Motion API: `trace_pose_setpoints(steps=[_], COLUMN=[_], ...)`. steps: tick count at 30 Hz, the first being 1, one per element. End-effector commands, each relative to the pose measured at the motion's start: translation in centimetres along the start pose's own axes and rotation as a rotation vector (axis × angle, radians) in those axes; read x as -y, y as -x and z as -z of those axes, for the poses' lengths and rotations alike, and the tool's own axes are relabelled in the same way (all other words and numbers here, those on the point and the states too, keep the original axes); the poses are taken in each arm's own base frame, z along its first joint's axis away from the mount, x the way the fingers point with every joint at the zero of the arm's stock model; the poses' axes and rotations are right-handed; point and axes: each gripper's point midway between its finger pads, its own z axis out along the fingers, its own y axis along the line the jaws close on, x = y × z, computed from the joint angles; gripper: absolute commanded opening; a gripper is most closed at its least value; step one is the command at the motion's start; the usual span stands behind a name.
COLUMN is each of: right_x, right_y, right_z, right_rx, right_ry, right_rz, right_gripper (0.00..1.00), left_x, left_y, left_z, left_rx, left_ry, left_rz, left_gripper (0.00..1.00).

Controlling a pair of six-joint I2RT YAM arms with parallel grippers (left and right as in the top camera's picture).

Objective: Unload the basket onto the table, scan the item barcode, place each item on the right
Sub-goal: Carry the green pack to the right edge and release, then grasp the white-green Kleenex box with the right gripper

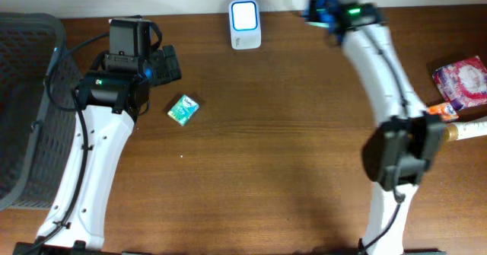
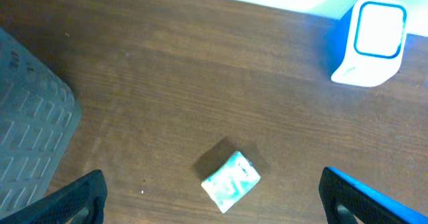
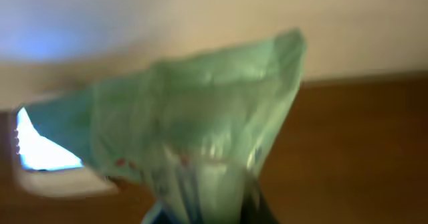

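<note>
My right gripper is shut on a pale green, see-through pouch, which fills most of the right wrist view and is blurred. The white barcode scanner with its lit window shows low at the left behind the pouch. From overhead the scanner stands at the table's back edge, with the right gripper a little to its right. My left gripper is open above a small teal and white packet, apart from it. From overhead this packet lies just right of the left arm.
A grey basket takes up the table's left end. A red and pink packet, an orange packet and a white tube with a tan cap lie at the right edge. The right arm's elbow hangs over the right half.
</note>
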Motion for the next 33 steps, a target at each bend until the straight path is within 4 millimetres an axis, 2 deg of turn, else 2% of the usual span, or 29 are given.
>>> trace_pose_setpoints(steps=[1, 2, 3, 5, 6, 7, 8, 9, 11, 13, 15, 16, 17, 20, 22, 23, 24, 26, 27, 29, 30, 32, 33], right_x=[11.4, 17.5, 20.8, 25.8, 27.3, 28.6, 28.5, 27.4, 23.4, 17.9, 11.0, 7.4, 2.9, -7.9, -11.0, -11.0, -9.5, -5.9, -2.1, -0.3, 0.8, 1.7, 1.8], right_y=[-5.6, -9.1, -10.6, -13.4, -14.1, -14.7, -14.9, -14.9, -14.5, -14.0, -14.7, -15.6, -16.8, -18.5, -19.1, -19.4, -19.7, -19.9, -19.5, -19.7, -19.4, -19.2, -19.2], right_z=[0.5, 1.2, 1.4, 1.8, 2.0, 2.4, 2.2, 1.8, 0.8, 0.3, 0.1, 0.1, 0.0, 0.4, 0.8, 0.7, 0.4, 0.3, 0.2, 0.4, 0.1, -0.1, -0.1], right_rx=[-0.262, -0.405, -0.459, -0.531, -0.544, -0.555, -0.558, -0.558, -0.561, -0.577, -0.627, -0.658, -0.681, -0.647, -0.618, -0.603, -0.600, -0.612, -0.610, -0.643, -0.640, -0.643, -0.643], right_ry=[-0.245, -0.356, -0.400, -0.450, -0.467, -0.479, -0.413, -0.330, -0.147, 0.044, 0.203, 0.241, 0.286, 0.382, 0.387, 0.322, 0.217, 0.038, -0.113, -0.142, -0.154, -0.162, -0.163], right_rz=[-0.048, -0.098, -0.142, -0.222, -0.247, -0.273, -0.319, -0.351, -0.383, -0.388, -0.340, -0.283, -0.210, 0.011, 0.090, 0.135, 0.177, 0.227, 0.253, 0.235, 0.214, 0.194, 0.192], right_gripper=[0.04, 0.04, 0.04, 0.04, 0.18, 0.54, 0.83, 0.89, 0.90, 0.98, 0.99, 0.99, 0.99, 0.99, 0.99, 0.99, 0.99, 0.99, 0.99, 0.99, 0.99, 0.99, 0.99], left_x=[-0.5, -0.5, -0.5, -0.5, -0.5, -0.5, -0.5, -0.5, -0.5, -0.5, -0.5, -0.5, -0.5, -0.5, -0.5, -0.5, -0.5, -0.5, 0.9, 3.3, 4.0, 3.9, 3.9], left_y=[0.2, 0.2, 0.2, 0.2, 0.2, 0.2, 0.2, 0.2, 0.2, 0.2, 0.2, 0.2, 0.2, 0.2, 0.2, 0.2, 0.2, 0.2, -0.2, -0.9, -2.0, -2.0, -3.0], left_z=[0.2, 0.2, 0.2, 0.2, 0.2, 0.2, 0.2, 0.2, 0.2, 0.2, 0.2, 0.2, 0.2, 0.2, 0.2, 0.2, 0.2, 0.2, 0.2, 0.6, 0.9, -0.2, -1.4], left_rx=[0.008, 0.008, 0.007, 0.008, 0.008, 0.008, 0.008, 0.008, 0.008, 0.008, 0.008, 0.008, 0.008, 0.008, 0.008, 0.008, 0.008, 0.008, -0.016, -0.057, -0.107, -0.102, -0.136], left_ry=[0.014, 0.013, 0.013, 0.013, 0.014, 0.013, 0.013, 0.013, 0.013, 0.013, 0.013, 0.013, 0.013, 0.013, 0.013, 0.013, 0.014, 0.013, -0.066, -0.206, -0.253, -0.237, -0.233], left_rz=[-0.006, -0.006, -0.006, -0.006, -0.006, -0.006, -0.006, -0.006, -0.006, -0.006, -0.006, -0.006, -0.006, -0.006, -0.006, -0.006, -0.006, -0.006, -0.002, -0.002, -0.006, -0.060, -0.172], left_gripper=[0.99, 0.99, 0.99, 0.99, 0.99, 0.99, 0.99, 0.99, 0.99, 0.99, 0.99, 0.99, 0.99, 0.99, 0.99, 0.99, 0.99, 0.99, 0.99, 0.99, 0.99, 0.99, 0.99])
